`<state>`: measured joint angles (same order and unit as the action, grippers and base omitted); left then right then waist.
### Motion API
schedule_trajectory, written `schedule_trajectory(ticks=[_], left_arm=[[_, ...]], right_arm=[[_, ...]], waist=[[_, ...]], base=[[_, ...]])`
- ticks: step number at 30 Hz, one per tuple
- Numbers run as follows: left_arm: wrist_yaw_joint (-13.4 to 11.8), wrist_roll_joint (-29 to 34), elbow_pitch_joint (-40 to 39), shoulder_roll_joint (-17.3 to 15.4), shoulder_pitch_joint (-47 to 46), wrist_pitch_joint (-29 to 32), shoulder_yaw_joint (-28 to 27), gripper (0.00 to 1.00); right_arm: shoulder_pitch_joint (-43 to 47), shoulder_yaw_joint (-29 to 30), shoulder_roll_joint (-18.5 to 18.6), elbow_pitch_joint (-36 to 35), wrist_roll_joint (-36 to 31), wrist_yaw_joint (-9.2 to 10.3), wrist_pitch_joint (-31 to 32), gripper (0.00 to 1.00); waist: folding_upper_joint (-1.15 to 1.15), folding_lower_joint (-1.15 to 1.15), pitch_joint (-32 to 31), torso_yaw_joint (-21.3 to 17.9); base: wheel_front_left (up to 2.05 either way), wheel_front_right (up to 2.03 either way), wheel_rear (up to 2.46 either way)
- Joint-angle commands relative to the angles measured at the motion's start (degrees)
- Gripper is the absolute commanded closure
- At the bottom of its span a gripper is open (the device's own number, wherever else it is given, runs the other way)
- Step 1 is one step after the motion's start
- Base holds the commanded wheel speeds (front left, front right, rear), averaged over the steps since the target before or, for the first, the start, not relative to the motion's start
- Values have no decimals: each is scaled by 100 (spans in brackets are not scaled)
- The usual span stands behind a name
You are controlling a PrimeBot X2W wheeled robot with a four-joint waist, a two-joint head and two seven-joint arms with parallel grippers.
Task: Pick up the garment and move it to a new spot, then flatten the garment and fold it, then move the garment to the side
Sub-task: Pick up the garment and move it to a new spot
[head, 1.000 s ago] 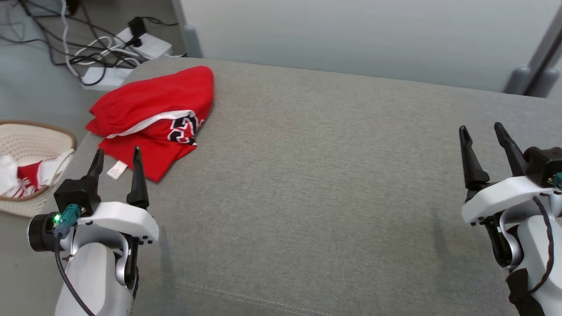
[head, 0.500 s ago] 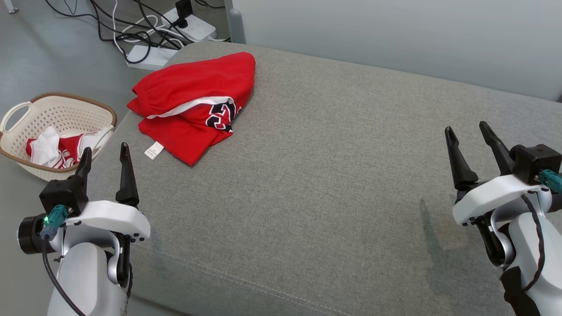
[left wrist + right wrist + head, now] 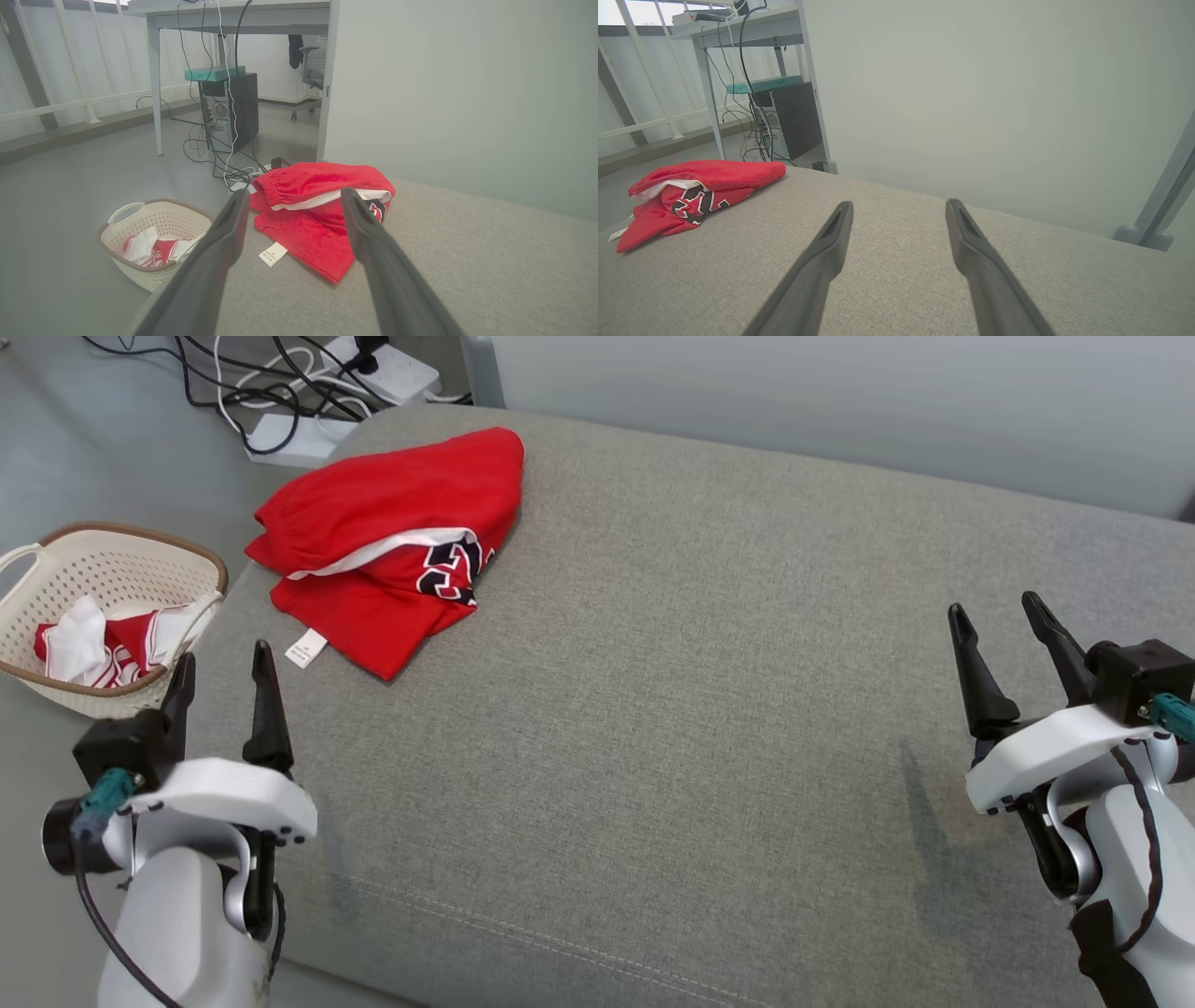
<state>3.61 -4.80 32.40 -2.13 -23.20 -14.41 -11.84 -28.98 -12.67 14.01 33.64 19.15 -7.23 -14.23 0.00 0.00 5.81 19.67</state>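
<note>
- Garment [image 3: 383, 551] first: red, with a white band and dark lettering. It lies in loose layers on the far left corner of the grey cushion [image 3: 709, 709], and its white label [image 3: 305, 647] pokes out on the near side.
- Left gripper [image 3: 224, 653] hovers over the cushion's near left edge, fingers spread wide with nothing between them. The garment sits just ahead of it, not touching.
- Right gripper [image 3: 991, 604] hangs over the right side, fingers just as wide and empty, well apart from the garment.
- My read: nothing is in hand. The pile looks doubled over and parked at the side, so the last step may be done. It's also rumpled enough that the pick-up may not have begun, and I can't settle which.
- If it's the pick-up, I'd send the left arm forward and down and pinch the top layers. Then I'd lift clear and carry it to the open middle of the cushion.
- Around: a basket [image 3: 112, 565] on the floor just left of the cushion, holding more red and white cloth [image 3: 93, 644]. Cables [image 3: 308, 392] and power strips lie beyond the corner.
- In the way: nothing lies between the left fingers and the garment. My worry is the corner, where a nudge could slide the garment off toward the cables.
</note>
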Motion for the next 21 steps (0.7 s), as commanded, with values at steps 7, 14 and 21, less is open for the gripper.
schedule_trajectory(ticks=[7, 14, 21], left_arm=[[213, -293, 545, -301, -1075, -59, -231, 0], [329, -504, 1309, -771, -1972, -59, -244, 0], [375, -724, 2072, -1314, -2836, 44, -153, 0]], right_arm=[[-489, -336, 138, -320, 84, -25, -77, 0], [-885, -676, 260, -558, 161, -25, -77, 0], [-1179, -942, 372, -834, 299, -25, -77, 0]], waist=[[0, 0, 524, -176], [0, 0, 1087, -518], [0, 0, 1611, -903]], base=[[0, 0, 0], [0, 0, 0], [0, 0, 0]])
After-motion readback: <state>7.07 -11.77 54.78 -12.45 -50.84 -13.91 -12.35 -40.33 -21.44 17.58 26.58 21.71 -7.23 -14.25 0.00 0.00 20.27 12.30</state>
